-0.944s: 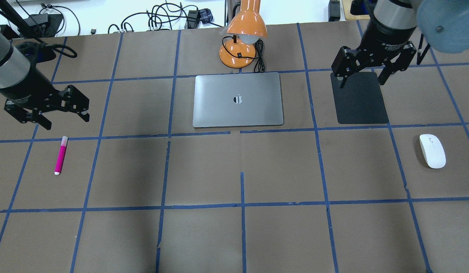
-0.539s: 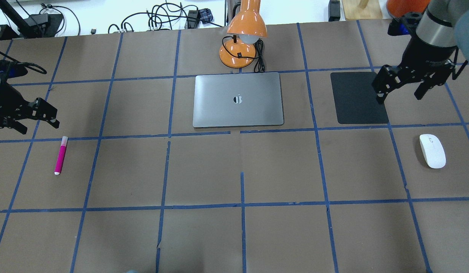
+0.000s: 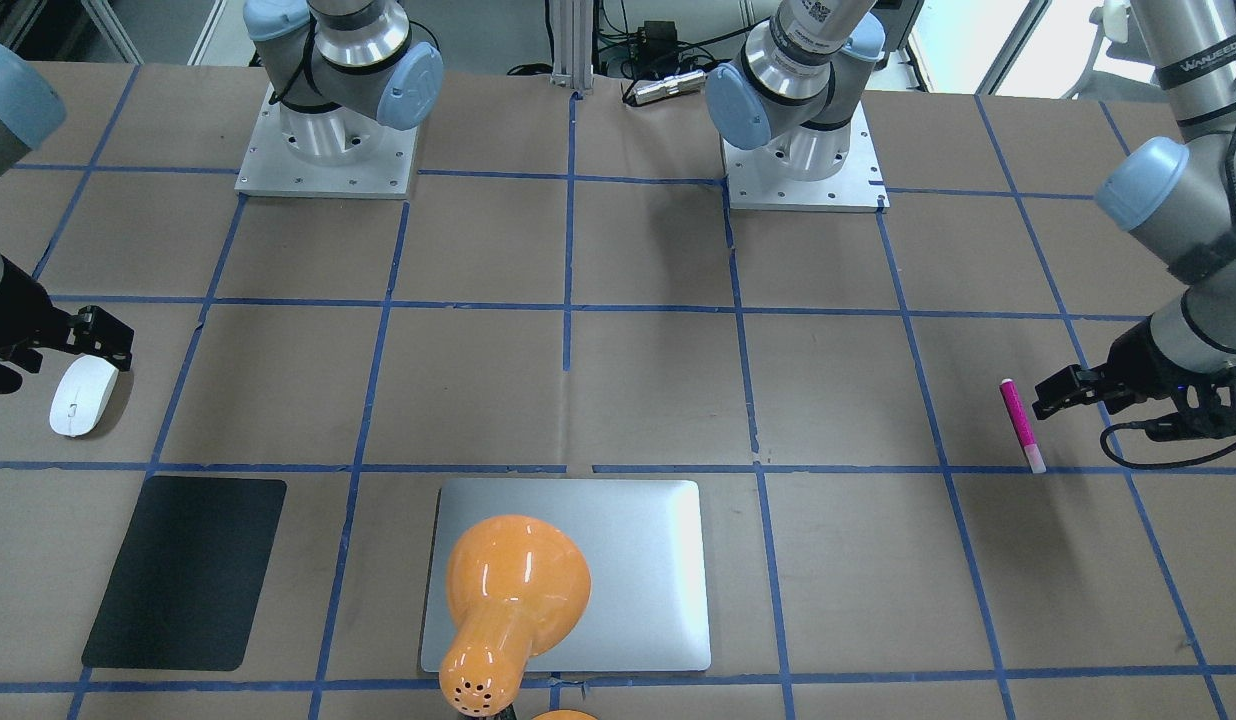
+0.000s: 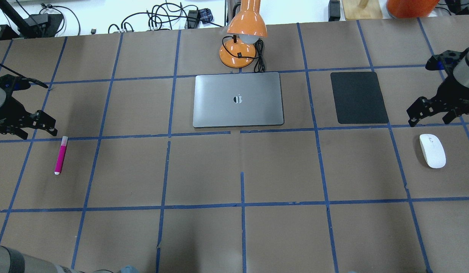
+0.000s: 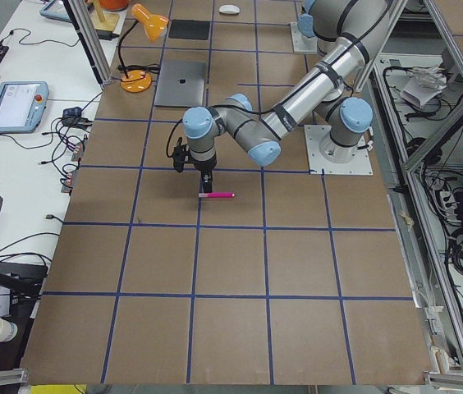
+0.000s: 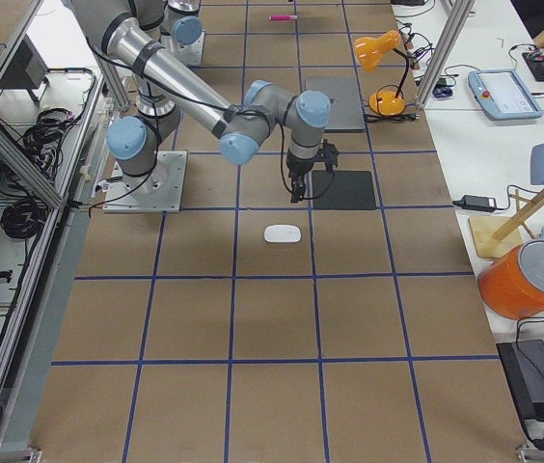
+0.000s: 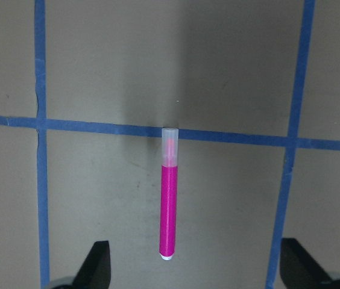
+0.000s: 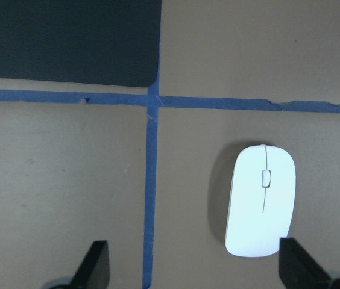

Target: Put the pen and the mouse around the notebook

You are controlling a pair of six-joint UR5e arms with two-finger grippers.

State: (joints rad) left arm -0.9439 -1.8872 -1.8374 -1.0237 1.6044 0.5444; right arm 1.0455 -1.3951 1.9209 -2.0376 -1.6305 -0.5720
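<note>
Notebook (image 4: pixel 238 100) lies closed at mid-table (image 4: pixel 280 167), an orange desk lamp (image 4: pixel 244 38) just behind it on the side away from the robot. Well off to the notebook's left, the pink pen (image 4: pixel 60 154) lies flat on the brown paper. The left gripper (image 4: pixel 38 133) hangs near the pen's pale capped end, fingers spread wide and holding nothing. To the notebook's right, past a black mat (image 4: pixel 359 97), sits the white mouse (image 4: pixel 432 150). The right gripper (image 4: pixel 430 121) is close by it, likewise wide open and empty.

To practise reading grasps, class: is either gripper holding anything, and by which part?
Nothing is held. The left gripper is open near the pen, the right gripper open near the mouse; neither is touched.
</note>
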